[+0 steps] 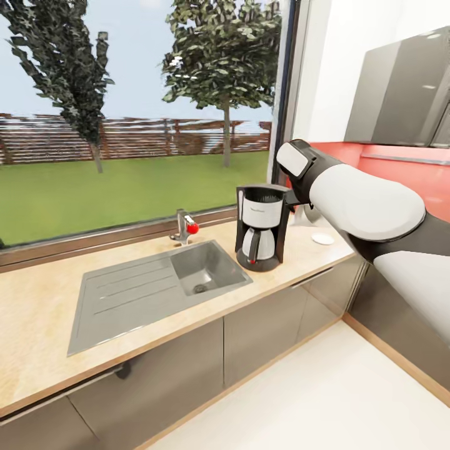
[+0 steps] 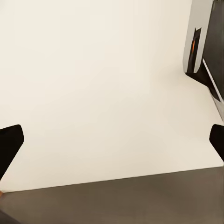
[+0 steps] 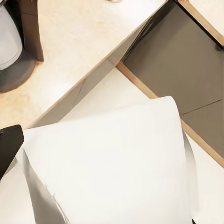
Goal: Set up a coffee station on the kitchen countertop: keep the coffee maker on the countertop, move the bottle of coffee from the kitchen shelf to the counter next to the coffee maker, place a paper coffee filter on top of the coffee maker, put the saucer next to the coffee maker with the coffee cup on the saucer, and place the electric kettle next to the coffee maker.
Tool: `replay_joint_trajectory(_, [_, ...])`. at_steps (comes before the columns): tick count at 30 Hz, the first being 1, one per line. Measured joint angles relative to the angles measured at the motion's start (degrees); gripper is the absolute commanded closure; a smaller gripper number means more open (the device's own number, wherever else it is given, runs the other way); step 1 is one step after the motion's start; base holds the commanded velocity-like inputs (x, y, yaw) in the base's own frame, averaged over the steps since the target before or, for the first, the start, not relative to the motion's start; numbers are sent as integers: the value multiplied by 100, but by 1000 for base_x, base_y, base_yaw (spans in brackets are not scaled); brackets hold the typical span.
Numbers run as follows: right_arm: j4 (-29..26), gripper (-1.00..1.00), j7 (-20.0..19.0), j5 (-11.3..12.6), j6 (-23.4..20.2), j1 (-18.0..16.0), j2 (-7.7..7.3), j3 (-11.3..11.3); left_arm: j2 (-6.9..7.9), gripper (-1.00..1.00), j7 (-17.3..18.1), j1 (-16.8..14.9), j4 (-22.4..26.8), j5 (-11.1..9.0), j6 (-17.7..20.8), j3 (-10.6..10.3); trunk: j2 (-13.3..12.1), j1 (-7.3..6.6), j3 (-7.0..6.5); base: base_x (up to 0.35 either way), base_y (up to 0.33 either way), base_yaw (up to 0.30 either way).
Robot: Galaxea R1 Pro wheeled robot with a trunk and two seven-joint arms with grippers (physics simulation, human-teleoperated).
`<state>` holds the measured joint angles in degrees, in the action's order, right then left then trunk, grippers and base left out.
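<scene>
- Bright, even daylight floods in through the window (image 1: 137,112) behind the sink (image 1: 162,281); the basin beside the coffee maker (image 1: 262,226) falls into soft grey shade.
- Shadows are faint, the render slightly soft, with lines staying straight toward the head view's edges.
- Both wrist views look washed out, pale surfaces near overexposure, dark fingertips (image 2: 10,144) sharp-edged.

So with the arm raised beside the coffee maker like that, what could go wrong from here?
1. The right arm hangs close to the right of the coffee maker, so a swing toward the sink could knock the machine.
2. The white sheet, likely the paper filter, blocks most of the right wrist view, making placement hard to judge.
3. A small white disc lies under the arm and could be swept off.
</scene>
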<state>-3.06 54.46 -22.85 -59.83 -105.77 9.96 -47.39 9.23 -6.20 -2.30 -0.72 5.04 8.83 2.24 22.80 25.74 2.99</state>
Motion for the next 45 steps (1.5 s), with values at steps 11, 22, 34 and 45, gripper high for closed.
replay_joint_trajectory(11, [-2, 100, 0, 0, 0, 0, 0, 0, -40, -100, 0, 0, -6, 4, -1, -1, 0, -1, -98, 111, 0, 0])
replay_joint_trajectory(22, [2, 100, 0, -1, 0, -1, 0, 0, -40, -100, 0, 0, -8, 4, -4, -3, 2, 0, -194, 117, 0, 25])
replay_joint_trajectory(34, [-2, 100, -2, -1, 0, -3, 1, 0, -35, -100, 0, -1, -7, 4, -5, 2, 5, 1, -241, 117, 0, 247])
replay_joint_trajectory(45, [-2, 100, -1, -6, 0, -4, 1, 5, -35, -100, 0, -2, -8, 4, -6, -1, 8, 1, -274, 117, 0, 263])
